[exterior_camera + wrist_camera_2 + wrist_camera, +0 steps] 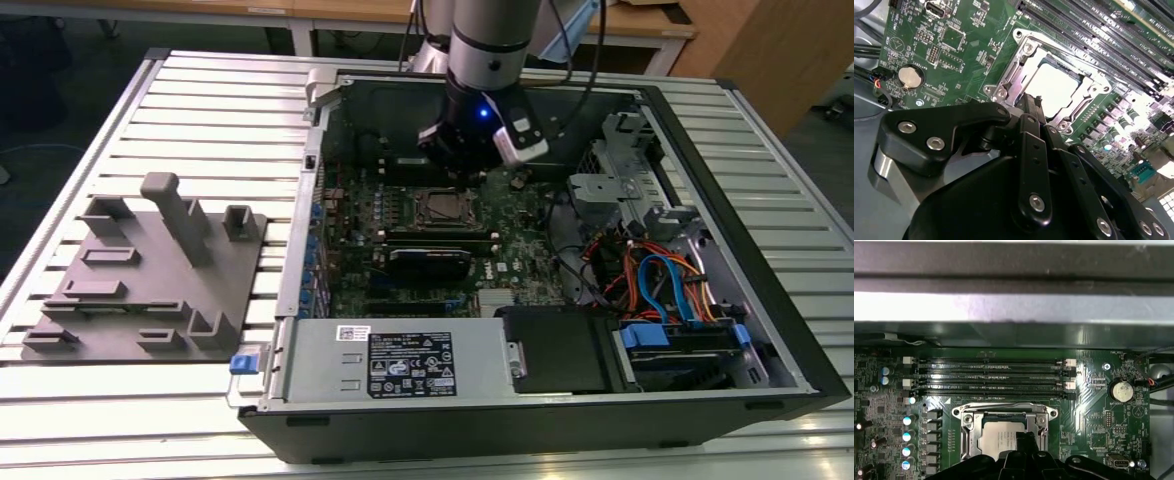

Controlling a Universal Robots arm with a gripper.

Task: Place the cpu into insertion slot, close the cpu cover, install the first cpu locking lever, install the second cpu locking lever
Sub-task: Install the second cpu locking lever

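cpu (1056, 87) – silvery-white | cpu cover (1021, 67) – silver | hand (1030, 107) – black

One open black computer tower case (561, 420) lies on the slatted table, holding one green motherboard (400, 250). One grey moulded fixture plate (147, 290) sits beside it. The first wrist view shows four long black memory slots (989, 375), one round silver coin battery (1121, 390), and one silvery square socket frame (1004, 422) holding one pale square chip (996, 442).
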